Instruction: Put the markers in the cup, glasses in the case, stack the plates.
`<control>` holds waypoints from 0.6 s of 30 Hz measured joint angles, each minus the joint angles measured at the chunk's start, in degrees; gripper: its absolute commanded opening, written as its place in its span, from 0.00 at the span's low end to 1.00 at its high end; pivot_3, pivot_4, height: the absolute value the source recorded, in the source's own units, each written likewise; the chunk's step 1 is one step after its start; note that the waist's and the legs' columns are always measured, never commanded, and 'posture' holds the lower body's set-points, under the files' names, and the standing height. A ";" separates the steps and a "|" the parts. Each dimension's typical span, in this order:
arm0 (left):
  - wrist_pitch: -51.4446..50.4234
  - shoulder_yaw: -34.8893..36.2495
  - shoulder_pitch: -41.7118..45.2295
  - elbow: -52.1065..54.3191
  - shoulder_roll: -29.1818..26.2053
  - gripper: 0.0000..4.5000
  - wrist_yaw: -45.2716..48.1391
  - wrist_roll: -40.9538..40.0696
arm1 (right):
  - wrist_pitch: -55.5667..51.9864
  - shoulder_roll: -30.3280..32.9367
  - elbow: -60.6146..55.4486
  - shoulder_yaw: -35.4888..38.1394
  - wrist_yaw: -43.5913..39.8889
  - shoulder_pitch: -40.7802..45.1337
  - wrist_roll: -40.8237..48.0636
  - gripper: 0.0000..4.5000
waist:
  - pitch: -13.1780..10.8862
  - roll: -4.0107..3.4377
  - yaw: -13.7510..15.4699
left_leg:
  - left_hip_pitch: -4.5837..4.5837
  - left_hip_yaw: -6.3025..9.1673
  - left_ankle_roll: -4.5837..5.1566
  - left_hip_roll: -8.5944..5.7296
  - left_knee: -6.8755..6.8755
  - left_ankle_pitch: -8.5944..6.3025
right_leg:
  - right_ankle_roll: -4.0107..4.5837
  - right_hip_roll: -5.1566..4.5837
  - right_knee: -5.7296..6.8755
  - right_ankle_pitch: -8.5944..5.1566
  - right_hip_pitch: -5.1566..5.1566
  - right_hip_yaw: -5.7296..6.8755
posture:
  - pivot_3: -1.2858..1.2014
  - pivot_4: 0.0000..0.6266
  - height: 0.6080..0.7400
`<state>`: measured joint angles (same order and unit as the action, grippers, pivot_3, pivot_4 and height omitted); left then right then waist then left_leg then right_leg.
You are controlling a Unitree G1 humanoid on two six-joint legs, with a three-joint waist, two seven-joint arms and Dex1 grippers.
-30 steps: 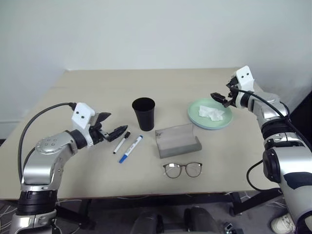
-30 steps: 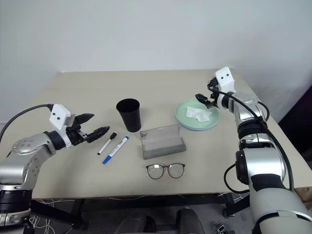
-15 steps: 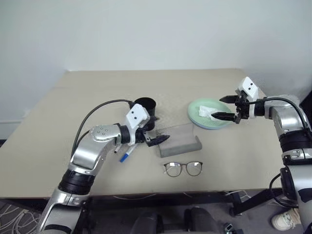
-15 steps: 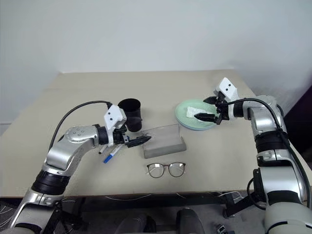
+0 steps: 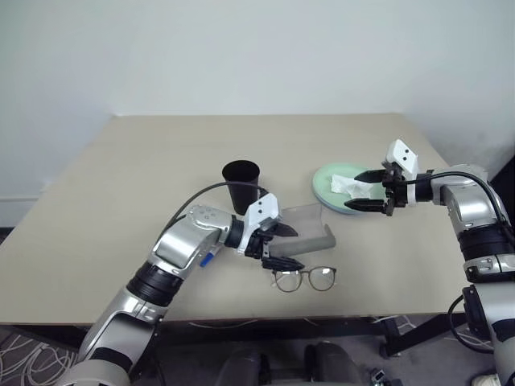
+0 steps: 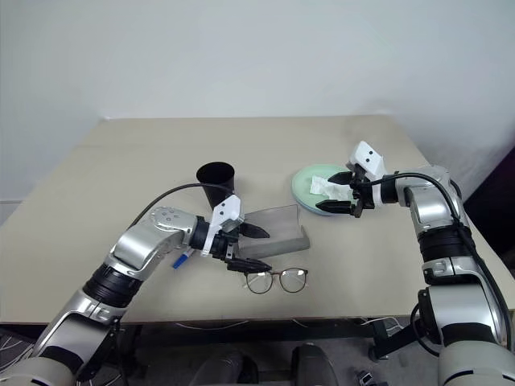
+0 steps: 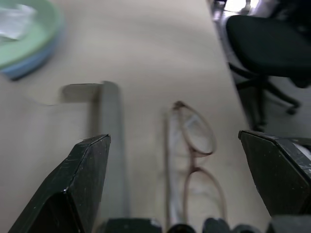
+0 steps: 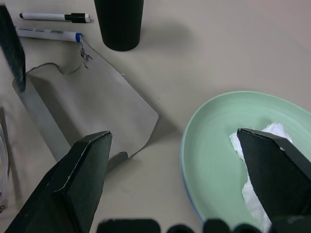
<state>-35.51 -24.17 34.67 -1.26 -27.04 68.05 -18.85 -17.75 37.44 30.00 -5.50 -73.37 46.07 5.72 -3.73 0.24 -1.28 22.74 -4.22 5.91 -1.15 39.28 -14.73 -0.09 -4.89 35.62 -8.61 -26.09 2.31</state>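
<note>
1. Left eye view, far left: the beige table (image 5: 121,201) is bare at this end; the left arm reaches across it toward the middle.
2. The markers lie behind that arm. A blue tip (image 5: 207,259) pokes out beside the forearm, and the right wrist view shows both flat and side by side: the black-capped marker (image 8: 54,17) and the blue-capped marker (image 8: 47,34), just beside the cup.
3. The cup (image 5: 241,185) stands upright, mouth up, behind the case and apart from it.
4. The left gripper (image 5: 281,248) hangs with its jaws spread wide and nothing between them, over the front edge of the case and the left lens of the glasses.
5. The case (image 5: 310,233) lies open, its opaque grey lid raised at the back; nothing shows inside it.
6. The glasses (image 5: 304,279) lie on the table just in front of the case, lenses side by side, near the table's front edge.
7. The plates (image 5: 326,181) are right of the case: the mint green one sits on the light blue one, whose rim shows underneath, with a crumpled white tissue (image 5: 346,185) lying in it.
8. The right gripper (image 5: 366,190) hovers over the plates' right side beside the tissue, its jaws wide apart and empty.
</note>
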 measured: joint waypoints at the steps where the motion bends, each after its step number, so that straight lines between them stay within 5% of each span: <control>1: 0.06 -0.48 0.04 -0.50 0.72 1.00 0.40 0.11 | -0.12 0.00 -0.60 0.00 -0.02 -0.24 0.10 0.99 | 0.00 0.00 0.05 | 0.01 0.01 0.00 0.00 0.00 0.00 | 0.00 0.00 0.00 0.00 0.00 0.00 | 0.52 0.00 0.99; 14: 5.68 -4.53 1.62 -9.31 2.75 1.00 4.48 5.58 | -1.71 1.46 -3.64 0.00 0.34 -2.71 1.07 0.99 | -0.01 0.01 0.10 | 0.03 0.05 0.02 0.00 0.01 -0.01 | 0.00 -0.02 -0.01 0.00 -0.02 0.01 | 0.52 0.00 0.99; 18: 6.52 -4.85 1.62 -10.74 4.26 0.81 4.88 6.73 | -2.06 1.46 -4.42 0.00 0.85 -3.50 1.09 1.00 | -0.01 0.01 0.16 | 0.04 0.06 0.03 0.00 0.02 -0.01 | 0.00 -0.03 -0.02 0.00 -0.02 0.02 | 0.52 0.00 0.99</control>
<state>-28.98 -29.02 36.29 -12.00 -22.78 72.94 -12.12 -19.81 38.90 25.58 -5.51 -72.52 42.57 6.81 -3.74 0.25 -1.12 22.78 -4.16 5.93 -1.15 39.30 -14.74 -0.09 -4.91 35.60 -8.61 -26.11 2.33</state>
